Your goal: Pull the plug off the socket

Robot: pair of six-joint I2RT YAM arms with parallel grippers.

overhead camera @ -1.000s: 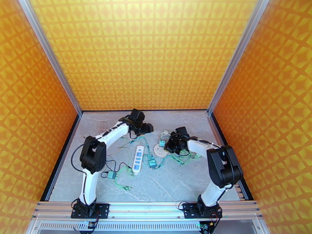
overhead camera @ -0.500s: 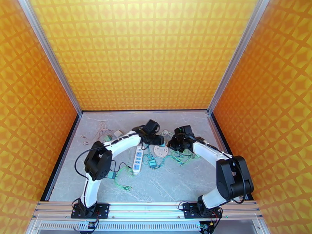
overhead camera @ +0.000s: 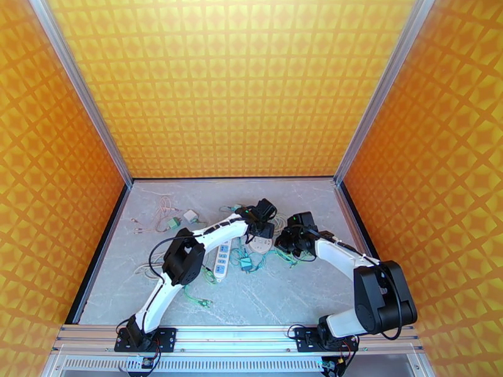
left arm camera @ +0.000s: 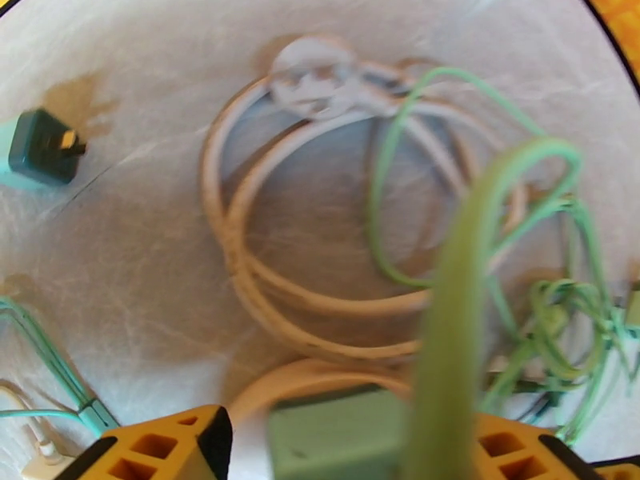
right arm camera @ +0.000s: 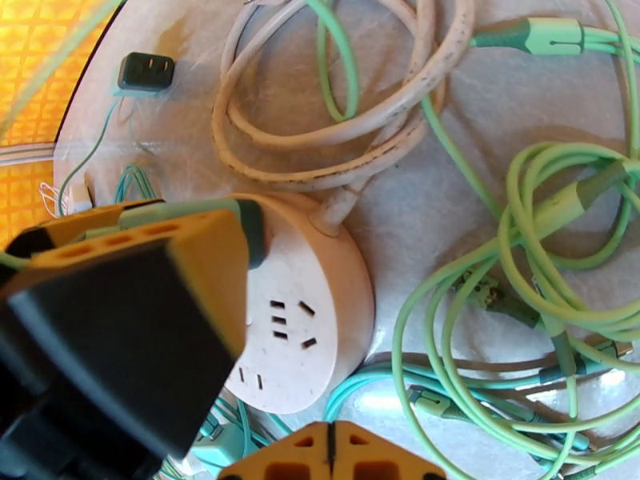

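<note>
— Was the left gripper (left arm camera: 352,432) shifted?
— It had been swung right from a little way left to the round socket (right arm camera: 312,314) at the centre; its fingers (left arm camera: 160,446) were spread around the green plug (left arm camera: 328,438), seated at the socket's rim.
— And the right gripper (right arm camera: 328,450)?
— Kept just right of the socket; fingers pressed together.

Colours: round white plastic socket (right arm camera: 312,314); pale-green cables (right arm camera: 560,208); cream coiled cord (right arm camera: 344,138), speckled brown; black-faced mint adapter (right arm camera: 146,72); grey-white marbled table (overhead camera: 270,303); orange walls (overhead camera: 232,89), lattice of yellow squares.
</note>
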